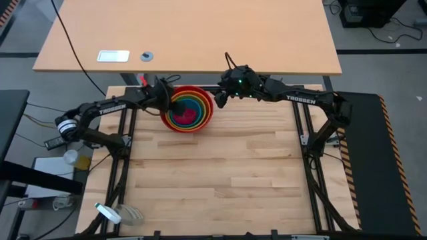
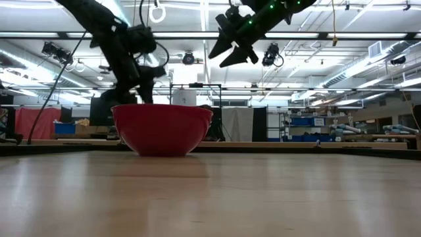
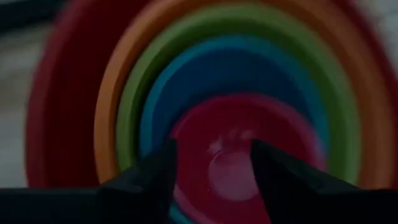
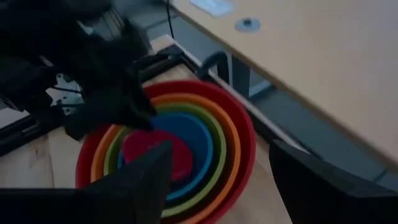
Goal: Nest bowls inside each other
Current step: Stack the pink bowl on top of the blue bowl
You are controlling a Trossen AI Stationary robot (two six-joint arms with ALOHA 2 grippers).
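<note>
Five bowls sit nested near the table's far edge: red outermost, then orange, yellow-green, blue and magenta-pink innermost. The red bowl rests on the wood by its base. My left gripper stands open over the stack's left part, slanting down at the magenta-pink bowl, with nothing between its fingers. My right gripper hangs open above and to the right of the stack, clear of it.
A tan desk stands just beyond the table's far edge, with a white card and a small round piece on it. Bare wood stretches from the bowls to the near edge.
</note>
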